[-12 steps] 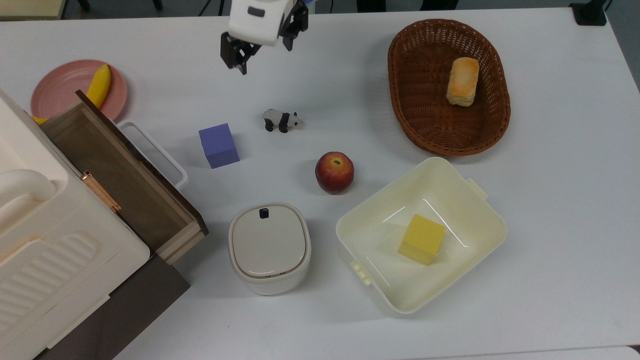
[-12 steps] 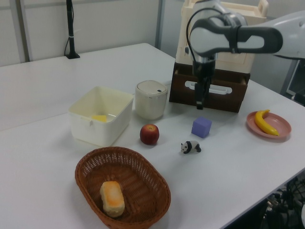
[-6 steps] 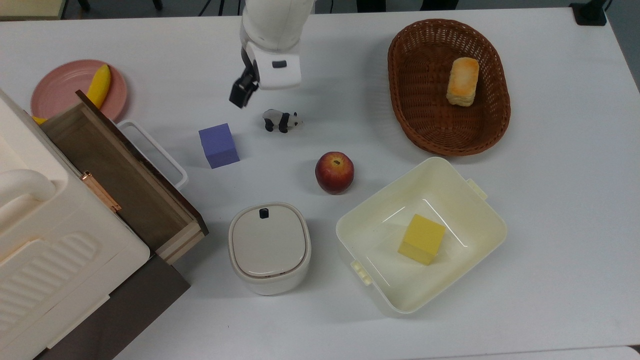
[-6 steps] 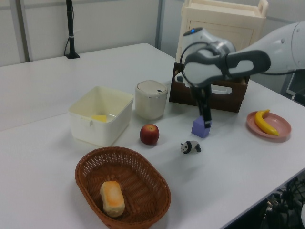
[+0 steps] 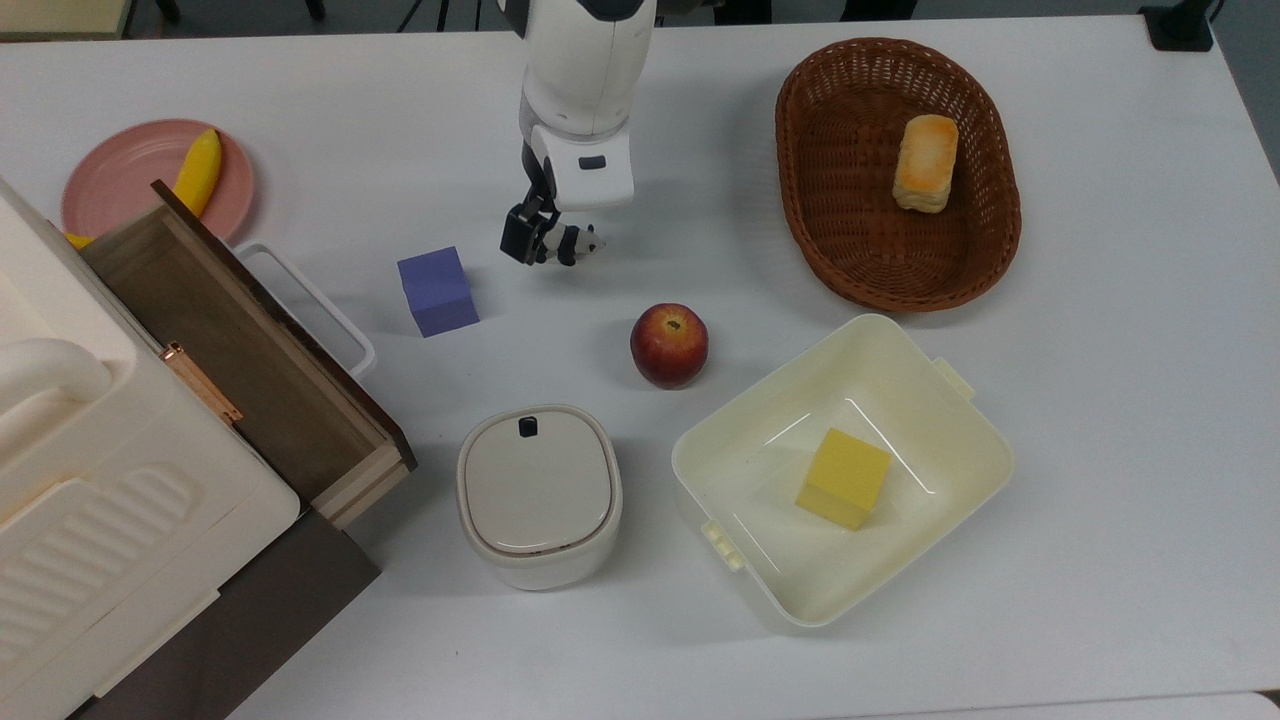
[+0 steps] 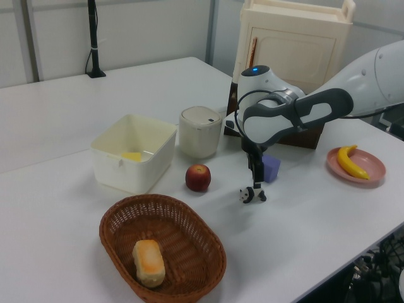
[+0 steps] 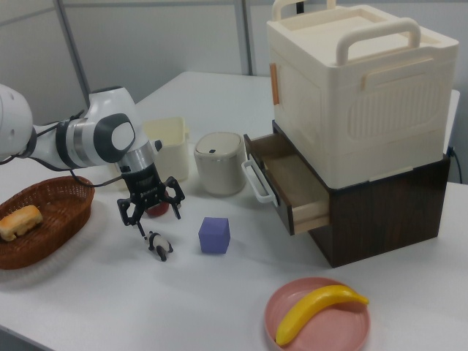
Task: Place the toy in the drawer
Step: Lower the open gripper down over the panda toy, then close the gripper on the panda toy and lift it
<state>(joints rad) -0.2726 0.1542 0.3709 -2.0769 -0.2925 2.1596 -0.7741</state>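
The toy, a small black-and-white panda (image 5: 578,243), stands on the white table between the purple cube and the basket. In the right view the toy (image 7: 159,245) is upright on its legs. My gripper (image 5: 545,240) hangs right over it, open, with its fingers spread on either side just above the toy's back. The left view shows the gripper (image 6: 254,184) directly over the toy (image 6: 254,195). The drawer (image 5: 230,350) is pulled out of the cream cabinet at the top view's left, and its brown inside holds nothing. Its white loop handle (image 5: 310,300) faces the table.
A purple cube (image 5: 437,290) sits between toy and drawer. A red apple (image 5: 668,345), a lidded cream pot (image 5: 538,495) and a cream tub (image 5: 700,480) holding a yellow cube lie in the top view's lower half. A wicker basket (image 5: 800,120) holds bread. A pink plate (image 5: 130,170) holds a banana.
The arm came from the top view's upper edge toward the toy and lowered. The gripper went from well clear of the toy to just above it. The toy has not moved.
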